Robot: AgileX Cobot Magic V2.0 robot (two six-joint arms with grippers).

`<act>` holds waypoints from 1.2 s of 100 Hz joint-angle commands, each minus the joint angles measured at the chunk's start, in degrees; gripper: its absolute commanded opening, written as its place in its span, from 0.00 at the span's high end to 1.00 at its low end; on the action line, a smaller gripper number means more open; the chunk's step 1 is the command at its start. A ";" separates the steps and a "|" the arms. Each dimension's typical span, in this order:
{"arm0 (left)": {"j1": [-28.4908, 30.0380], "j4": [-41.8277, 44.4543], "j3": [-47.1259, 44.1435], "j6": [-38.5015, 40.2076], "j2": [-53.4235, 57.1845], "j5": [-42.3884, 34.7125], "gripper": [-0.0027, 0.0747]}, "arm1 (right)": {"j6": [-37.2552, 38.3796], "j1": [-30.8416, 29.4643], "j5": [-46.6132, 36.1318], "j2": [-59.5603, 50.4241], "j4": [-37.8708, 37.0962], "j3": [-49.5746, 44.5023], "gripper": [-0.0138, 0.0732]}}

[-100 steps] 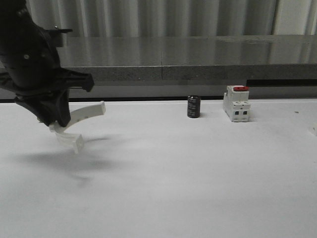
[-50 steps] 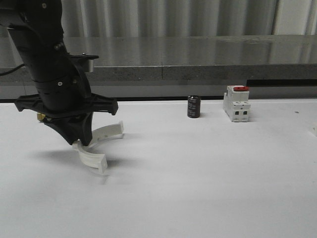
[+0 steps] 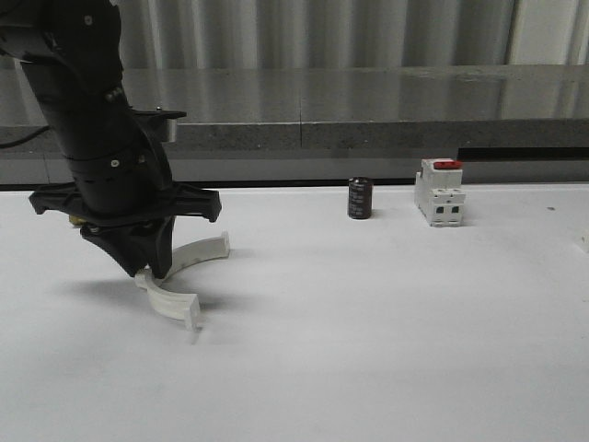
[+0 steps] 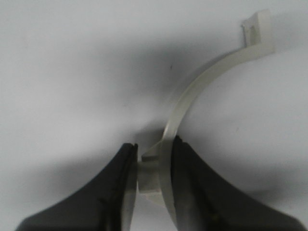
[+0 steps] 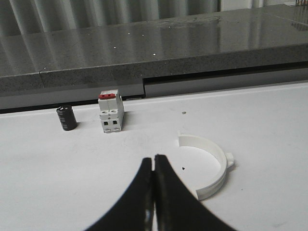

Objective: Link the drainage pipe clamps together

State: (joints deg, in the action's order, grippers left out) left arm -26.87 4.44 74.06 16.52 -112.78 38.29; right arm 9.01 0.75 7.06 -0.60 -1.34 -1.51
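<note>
On the white table [image 3: 386,331], the front view has the left gripper [image 3: 147,269] low at the left, clamped on one clamp [image 3: 179,276], while the right wrist view has the right gripper [image 5: 154,166] pressed together near the second clamp [image 5: 209,163].

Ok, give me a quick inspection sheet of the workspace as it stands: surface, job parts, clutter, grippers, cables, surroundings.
Surface: white table, plain, a few small dark specks.
Job's things: one clamp half held by the left arm, low over the table on the left; whether it touches the table cannot be told. Second clamp half lying flat and free on the table in the right wrist view.
Clutter: black cylinder and white breaker with red top, upright, side by side, apart, at the back.
Grippers: left gripper shut on the clamp half around the middle of its arc; right gripper shut, empty.
Cables: a thin black one from the left arm off the left edge of the front view.
Surroundings: grey ledge, corrugated wall behind.
</note>
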 commanded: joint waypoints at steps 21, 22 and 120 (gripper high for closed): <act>-0.49 -0.30 1.77 0.86 2.75 -0.55 0.15 | -0.21 -0.22 -4.72 -1.11 -0.22 0.92 0.92; -0.49 -0.30 1.77 0.86 2.75 -0.51 0.14 | -0.21 -0.22 -4.72 -1.11 -0.22 0.92 0.92; 16.77 -2.69 -16.82 -15.55 50.23 -5.45 0.12 | -0.21 -0.22 -4.72 -1.11 -0.22 0.92 0.92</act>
State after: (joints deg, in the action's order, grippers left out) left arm -11.50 2.84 59.92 1.62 -69.55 37.61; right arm 9.01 0.75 7.06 -0.60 -1.34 -1.51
